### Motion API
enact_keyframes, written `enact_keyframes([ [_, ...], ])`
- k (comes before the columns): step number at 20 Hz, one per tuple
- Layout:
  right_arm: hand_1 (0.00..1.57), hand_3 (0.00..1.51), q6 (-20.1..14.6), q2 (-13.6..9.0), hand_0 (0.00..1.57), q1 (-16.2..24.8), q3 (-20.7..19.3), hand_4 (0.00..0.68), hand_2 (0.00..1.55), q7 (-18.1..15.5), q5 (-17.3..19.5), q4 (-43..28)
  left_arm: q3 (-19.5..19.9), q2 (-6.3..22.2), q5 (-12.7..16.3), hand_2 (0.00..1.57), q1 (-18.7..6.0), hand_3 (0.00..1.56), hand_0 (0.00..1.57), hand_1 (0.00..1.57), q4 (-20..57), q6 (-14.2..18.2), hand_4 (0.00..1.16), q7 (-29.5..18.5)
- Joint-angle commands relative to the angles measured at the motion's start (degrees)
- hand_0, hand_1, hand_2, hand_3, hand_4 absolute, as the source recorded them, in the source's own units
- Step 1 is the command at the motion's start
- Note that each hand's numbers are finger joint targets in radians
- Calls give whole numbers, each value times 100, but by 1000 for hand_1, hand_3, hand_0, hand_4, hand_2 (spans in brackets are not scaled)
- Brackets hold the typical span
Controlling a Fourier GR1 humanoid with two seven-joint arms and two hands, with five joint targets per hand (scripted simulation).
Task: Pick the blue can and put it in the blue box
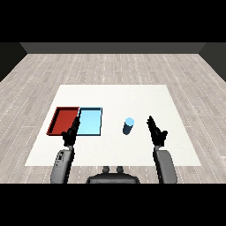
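The right hand (156, 131) (fingers straight, holding nothing) hovers near the upright blue can (128, 126), so grasping it seemingly comes next.

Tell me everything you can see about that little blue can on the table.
The blue can is a small plain cylinder with a lighter blue round top and darker blue sides, no label visible. It stands upright on the white table, right of the light blue tray and apart from it. Nothing touches it: the right hand, fingers straight, is beside it on its right with a gap between them. Its material cannot be told.
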Motion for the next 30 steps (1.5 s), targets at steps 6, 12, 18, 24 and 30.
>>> enact_keyframes([
  [6, 0, 0, -801, 410, 0, -517, 480, 0, 0, 175, 439, 952, 118, -144, 55, 0, -27, 0, 0, 0, 212, 27, 0, -48],
  [12, 0, 0, 120, 417, 0, -256, 643, 0, 0, -1761, -370, 495, 328, -256, 396, 0, 113, 0, 0, 0, -118, -232, 0, -1958],
  [18, 0, 0, -33, 413, 0, -324, 746, 0, 0, -1799, -299, 553, 148, -359, 252, 0, 569, 0, 0, 0, -232, -208, 0, -2253],
  [24, 0, 0, -103, 419, 0, -671, 709, 0, 0, -2215, -305, 1264, 567, -27, 440, 0, 169, 0, 0, 0, 510, -505, 0, -2542],
  [30, 0, 0, 94, 237, 0, -836, 378, 0, 0, -1827, -547, 1089, 229, -297, 153, 0, 287, 0, 0, 0, 57, -172, 0, -2365],
])
